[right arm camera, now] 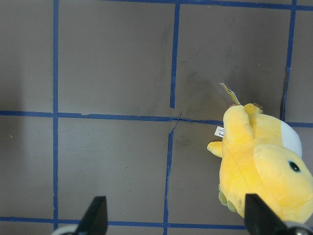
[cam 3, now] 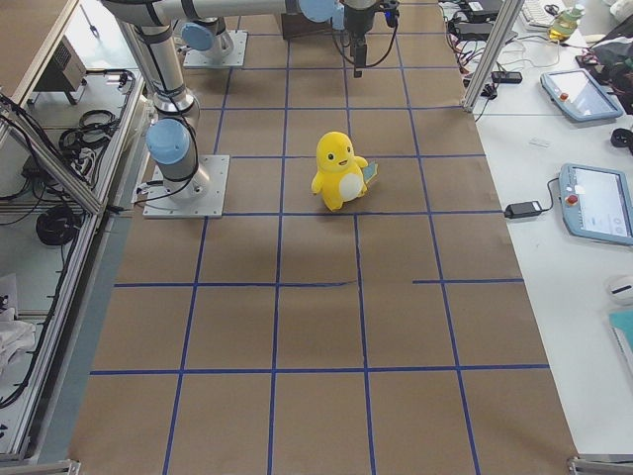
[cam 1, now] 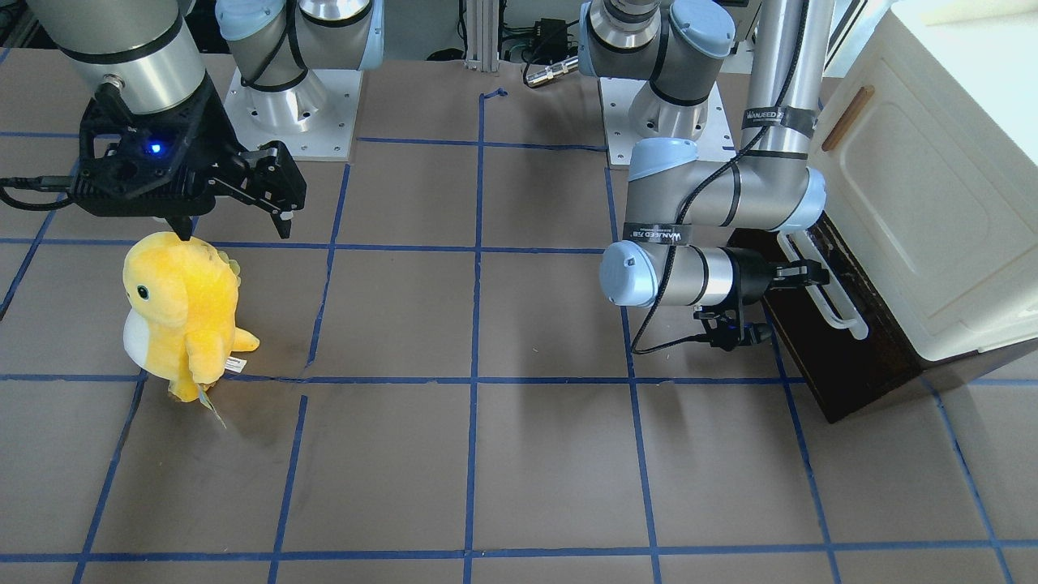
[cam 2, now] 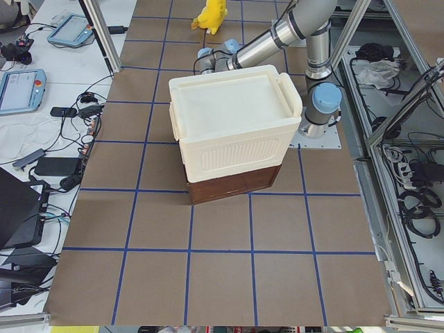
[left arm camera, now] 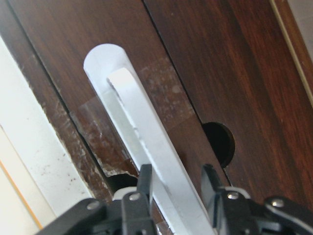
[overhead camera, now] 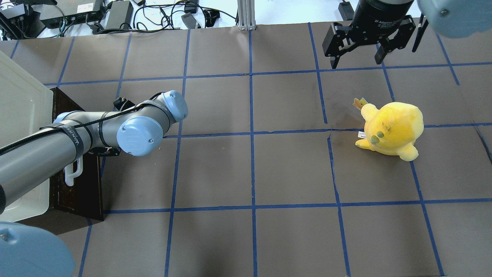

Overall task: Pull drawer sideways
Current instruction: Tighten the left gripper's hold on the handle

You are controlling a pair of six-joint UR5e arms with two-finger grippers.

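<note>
The drawer (cam 1: pixel 835 365) has a dark brown wooden front under a cream cabinet (cam 1: pixel 916 203). Its long white loop handle (cam 1: pixel 835 304) runs along the front. No pale inner box shows. My left gripper (cam 1: pixel 813 272) reaches in level and is closing on the handle. In the left wrist view its two fingers (left arm camera: pixel 145 178) bracket the white handle (left arm camera: pixel 142 132) against the dark wood (left arm camera: pixel 220 73). In the overhead view the arm hides the gripper, and only the handle's end (overhead camera: pixel 73 173) shows. My right gripper (cam 1: pixel 233 223) is open and empty, far from the drawer.
A yellow plush toy (cam 1: pixel 182 312) stands on the brown mat just below my right gripper, and also shows in the right wrist view (right arm camera: pixel 264 161). The cabinet door carries a small wooden handle (cam 1: pixel 847 118). Blue tape lines grid the table.
</note>
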